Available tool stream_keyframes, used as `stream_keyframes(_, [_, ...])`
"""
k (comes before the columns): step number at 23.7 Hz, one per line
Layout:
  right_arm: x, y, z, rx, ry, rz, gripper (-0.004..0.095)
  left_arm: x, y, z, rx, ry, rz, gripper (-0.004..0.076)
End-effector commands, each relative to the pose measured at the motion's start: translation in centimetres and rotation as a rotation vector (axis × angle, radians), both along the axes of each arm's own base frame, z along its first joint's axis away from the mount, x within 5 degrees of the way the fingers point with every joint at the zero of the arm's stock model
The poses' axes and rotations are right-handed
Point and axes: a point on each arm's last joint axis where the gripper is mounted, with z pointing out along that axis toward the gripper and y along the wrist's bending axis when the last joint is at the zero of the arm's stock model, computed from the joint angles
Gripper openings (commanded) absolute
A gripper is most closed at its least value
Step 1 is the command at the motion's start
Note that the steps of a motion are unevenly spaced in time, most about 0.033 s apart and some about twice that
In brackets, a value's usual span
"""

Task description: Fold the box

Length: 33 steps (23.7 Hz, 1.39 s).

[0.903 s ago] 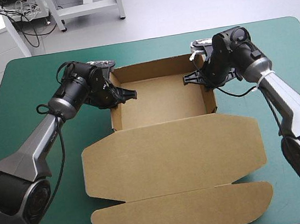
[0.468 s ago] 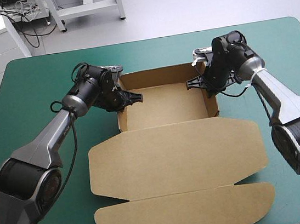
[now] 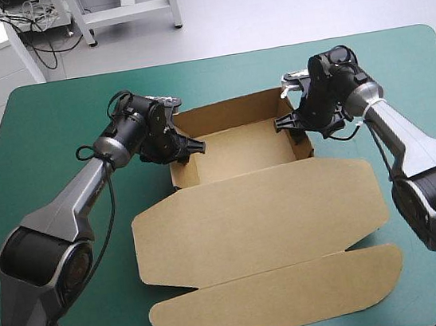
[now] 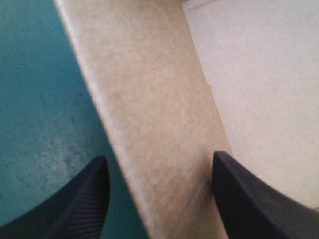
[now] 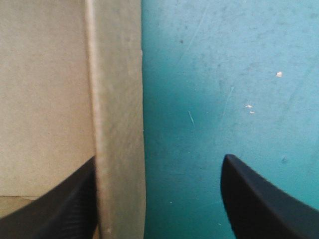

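Teal-green table point(image 3: 45, 129): L gripper point(image 3: 186, 147), R gripper point(image 3: 289, 121) wide, astride box point(image 3: 257, 214) walls; contact unclear.

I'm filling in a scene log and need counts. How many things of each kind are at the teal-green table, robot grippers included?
Brown box: 1
Black grippers: 2 (left gripper, right gripper)
Total: 3
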Motion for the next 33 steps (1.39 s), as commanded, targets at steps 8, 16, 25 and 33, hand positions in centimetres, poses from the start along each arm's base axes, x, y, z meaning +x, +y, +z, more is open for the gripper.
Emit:
stream_keyframes(8, [-0.8, -0.6, 3.4, 0.021, -0.087, -0.018, 0.0714, -0.3, 0.9, 5.3, 0.025, -0.117, -0.001, 0.0465])
stream_keyframes(16, [-2.1, -1.3, 11.7, 0.078, -0.321, -0.024, 0.0714, -1.3, 1.9, 13.6, 0.007, -0.319, -0.040, 0.0395])
stream_keyframes(25, [-6.4, -2.5, 14.4, 0.069, -0.370, 0.007, 0.0714, -10.1, 4.8, 20.6, -0.144, -0.435, -0.166, 0.0000])
stream_keyframes(33, [-4.4, -1.9, 12.7, 0.056, -0.377, 0.054, 0.0714, -16.8, 8.2, 17.5, -0.103, -0.343, -0.176, 0.0000])
